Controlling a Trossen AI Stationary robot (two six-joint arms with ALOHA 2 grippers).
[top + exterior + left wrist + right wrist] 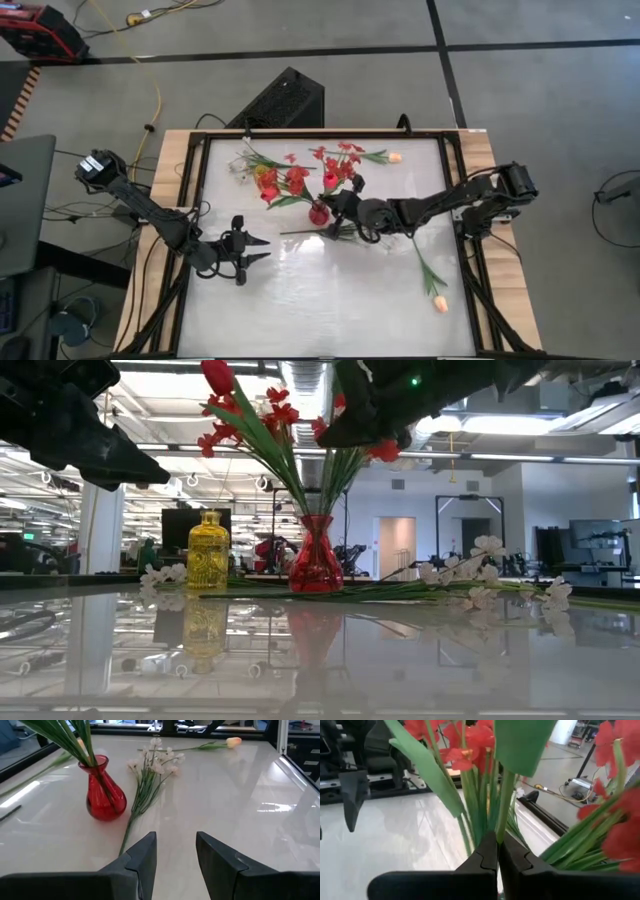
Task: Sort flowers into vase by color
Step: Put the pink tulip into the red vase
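Observation:
A red glass vase (318, 213) (315, 560) (102, 795) stands mid-table and holds red cluster flowers (297, 180) and a red tulip (217, 375) by their green stems. My right gripper (338, 204) (497, 857) hovers just over the vase, shut on one green stem. A white spray (152, 767) (310, 231) lies flat beside the vase. One peach tulip (395, 157) lies at the far edge, another (440, 303) near the right. My left gripper (261, 249) (175, 852) is open, left of the vase, touching nothing. My right gripper pinches a green stem (503, 815) between its two fingers, just below a broad leaf. It comes from the table's right, slanting down over the vase. The stem stands steeply among the other stems; its lower end is hidden behind the fingers.
A yellow glass vase (207, 550) (263, 174) stands far-left of the red one, with more white blossoms (240, 165) lying by it. The near half of the glossy white table (320, 310) holds only the one peach tulip. A raised frame (195, 200) borders the table.

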